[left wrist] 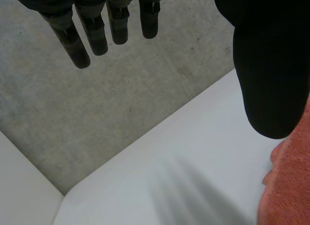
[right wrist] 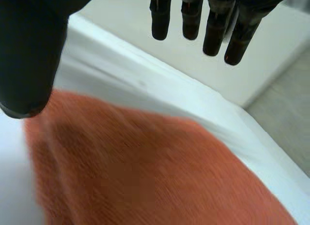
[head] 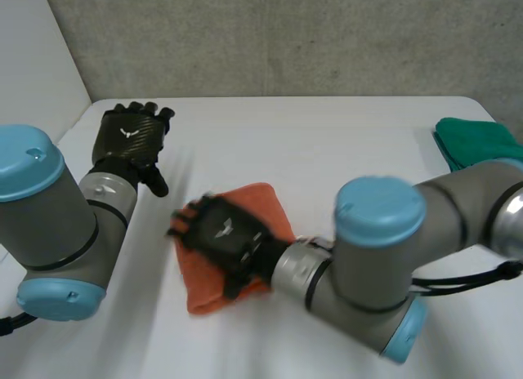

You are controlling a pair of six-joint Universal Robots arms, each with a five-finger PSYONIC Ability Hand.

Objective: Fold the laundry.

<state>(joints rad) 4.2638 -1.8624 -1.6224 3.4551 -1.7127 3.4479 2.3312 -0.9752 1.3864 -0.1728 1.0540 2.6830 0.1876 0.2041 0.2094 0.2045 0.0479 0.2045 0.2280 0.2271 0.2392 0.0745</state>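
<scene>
Towel: an orange towel, folded to a rough rectangle, lies flat on the white table, a little left of the middle and towards the robot's side.
Right hand: the right hand is palm-down over the towel's left half, covering much of it in the head view. In the right wrist view its fingers are straight and slightly apart, reaching past the towel's far edge over bare table, and the thumb stands off to one side. It grips nothing. The palm is held clear of the cloth.
Left hand: the left hand is at the table's far left corner, well apart from the towel. In the left wrist view its fingers hang straight and loose, the thumb is held away from them, and nothing is between them. An edge of the towel shows beside the thumb.
Green cloth: a green cloth lies folded at the table's right edge, well apart from the towel.
Backdrop: a grey concrete wall stands behind the table.
</scene>
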